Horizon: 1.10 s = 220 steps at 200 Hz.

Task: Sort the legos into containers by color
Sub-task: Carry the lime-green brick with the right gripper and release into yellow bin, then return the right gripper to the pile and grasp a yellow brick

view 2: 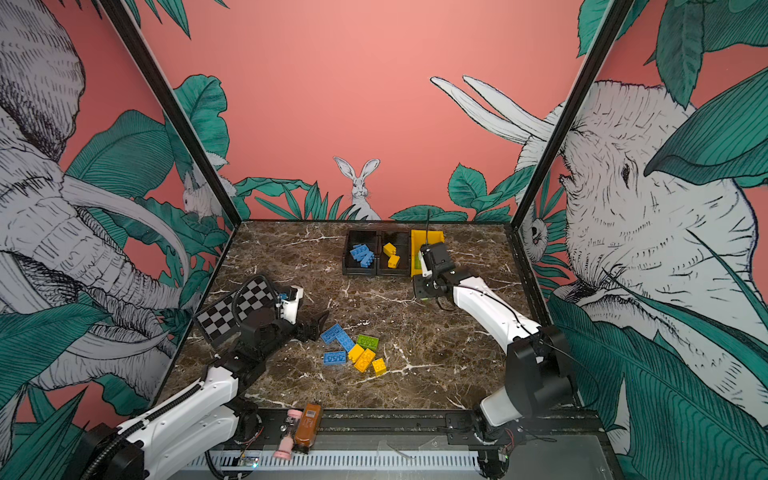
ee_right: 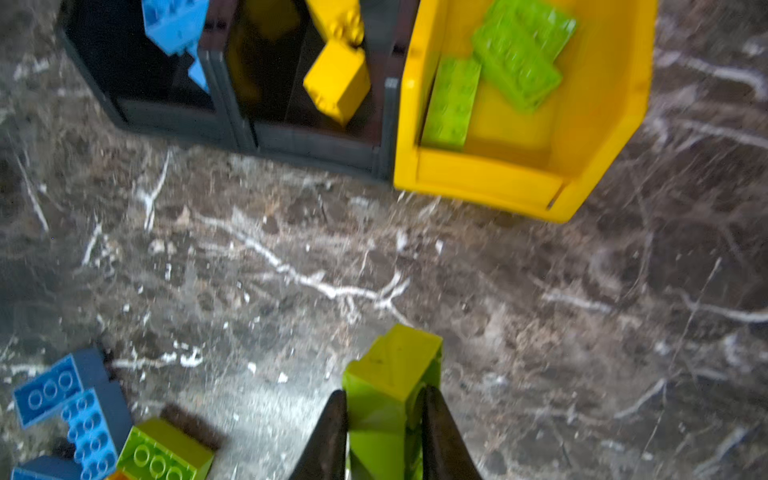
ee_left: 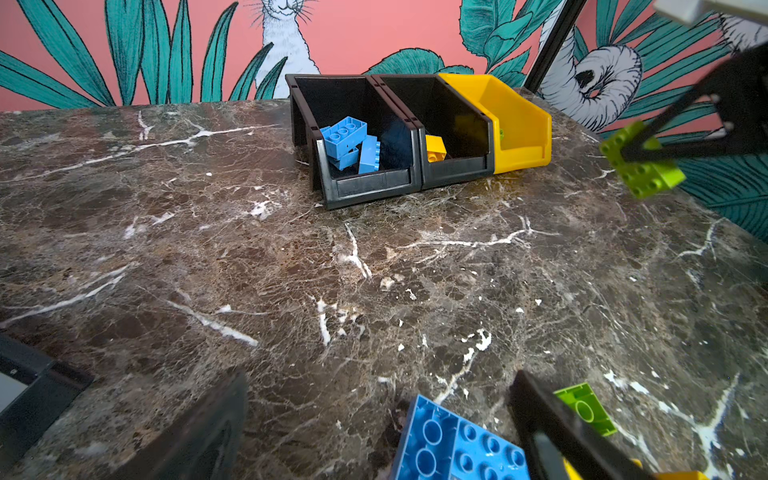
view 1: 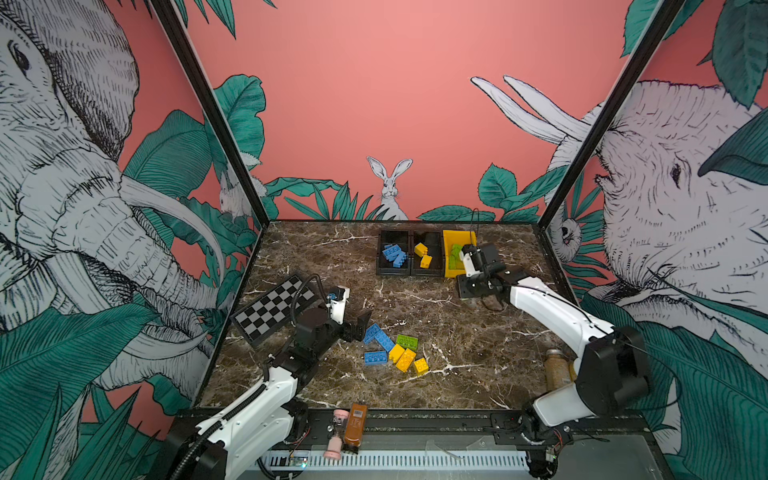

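**Right gripper clamps a lime brick short of the yellow bin; left gripper gapes by the loose pile**

In both top views, three bins stand in a row at upper centre, at the back of a brown marble tabletop veined with white. A black bin holds blue bricks, a second black bin holds yellow bricks, and the yellow bin holds lime ones. The right arm's wrist covers part of the yellow bin. The loose pile at lower centre has three blue bricks, three yellow and one lime. The left gripper sits just left of it with its jaws spread wide and nothing between them. A checkerboard lies at centre left, partly behind that arm. A brown jar stands at lower right beside the right arm's elbow. The walls are pink, painted with rabbits, elephants and green leaves.

In the left wrist view, the bins sit at upper centre. The held lime brick hangs at upper right, pinched by thin black fingers. At the bottom edge a studded blue brick shows between the left gripper's wide-apart fingers. They do not touch it.

In the right wrist view, which is blurred, dark tapered fingers at bottom centre are closed on the glossy lime brick. The yellow bin is at upper right and the pile at lower left.
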Each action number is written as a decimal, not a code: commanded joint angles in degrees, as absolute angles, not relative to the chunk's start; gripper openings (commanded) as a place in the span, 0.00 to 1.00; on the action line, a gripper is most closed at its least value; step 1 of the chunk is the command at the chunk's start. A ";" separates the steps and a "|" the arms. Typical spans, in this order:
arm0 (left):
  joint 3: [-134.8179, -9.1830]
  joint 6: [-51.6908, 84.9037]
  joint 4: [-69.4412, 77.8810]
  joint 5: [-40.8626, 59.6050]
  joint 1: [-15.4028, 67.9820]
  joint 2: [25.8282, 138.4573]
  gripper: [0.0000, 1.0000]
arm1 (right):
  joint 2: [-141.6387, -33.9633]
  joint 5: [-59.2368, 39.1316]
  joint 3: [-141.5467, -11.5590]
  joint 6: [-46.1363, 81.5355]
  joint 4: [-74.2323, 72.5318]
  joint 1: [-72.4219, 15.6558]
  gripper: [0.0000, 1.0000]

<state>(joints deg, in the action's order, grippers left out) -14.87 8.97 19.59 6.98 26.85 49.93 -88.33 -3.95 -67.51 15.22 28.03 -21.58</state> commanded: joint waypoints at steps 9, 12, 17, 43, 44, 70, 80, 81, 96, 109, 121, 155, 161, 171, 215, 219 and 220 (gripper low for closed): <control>-15.55 8.45 19.10 7.03 26.90 49.36 0.99 | -97.05 -9.82 -76.39 10.48 25.44 -17.00 0.16; -15.56 8.44 19.01 7.00 26.95 49.26 0.99 | -97.97 -10.28 -77.57 10.29 25.41 -16.63 0.16; -15.52 8.37 18.90 6.89 26.94 49.14 0.99 | -99.47 -11.12 -79.26 9.93 25.44 -16.12 0.16; -15.27 8.27 18.81 6.44 26.96 48.60 0.99 | -106.33 -12.18 -86.79 9.64 25.41 -13.90 0.16; -15.28 8.27 18.81 6.43 26.93 48.56 0.99 | -106.56 -12.20 -86.95 9.70 25.32 -13.81 0.16; -15.21 8.26 18.89 6.03 26.94 48.75 0.99 | -112.76 -14.29 -93.28 10.51 24.95 -11.73 0.17; -15.12 8.35 19.20 6.08 26.98 48.95 0.99 | -114.83 -14.78 -95.68 10.76 25.04 -11.18 0.17; -15.12 8.35 19.22 6.07 26.94 48.95 0.99 | -115.03 -14.77 -95.78 10.79 25.00 -11.17 0.17; -15.03 8.69 19.88 6.15 26.97 49.41 0.99 | -117.77 -14.61 -98.54 10.89 24.95 -10.57 0.17; -15.08 8.70 20.16 6.46 26.90 49.85 0.99 | -120.01 -15.51 -100.89 10.57 24.95 -10.23 0.17; -15.20 8.77 20.09 6.54 26.93 49.93 0.99 | -121.99 -15.66 -103.29 10.63 25.91 -10.16 0.18; -15.12 8.70 19.78 6.34 26.89 49.41 0.99 | -124.93 -15.90 -107.38 10.92 27.59 -10.17 0.33; -15.10 8.63 19.75 6.30 26.90 49.35 0.99 | -124.98 -15.78 -107.65 10.90 27.80 -10.19 0.37; -15.03 8.62 19.70 6.27 26.90 49.22 0.99 | -124.66 -15.56 -107.97 10.90 28.17 -10.18 0.44; -15.12 8.78 19.58 6.48 26.94 48.91 0.99 | -115.97 -15.05 -102.03 9.69 29.91 -10.70 0.58; -15.12 8.82 19.55 6.54 26.96 48.88 0.99 | -114.55 -14.91 -100.90 9.60 29.97 -11.03 0.58; -15.12 8.81 19.53 6.57 26.93 48.87 0.99 | -114.10 -14.88 -100.37 9.55 29.97 -11.10 0.58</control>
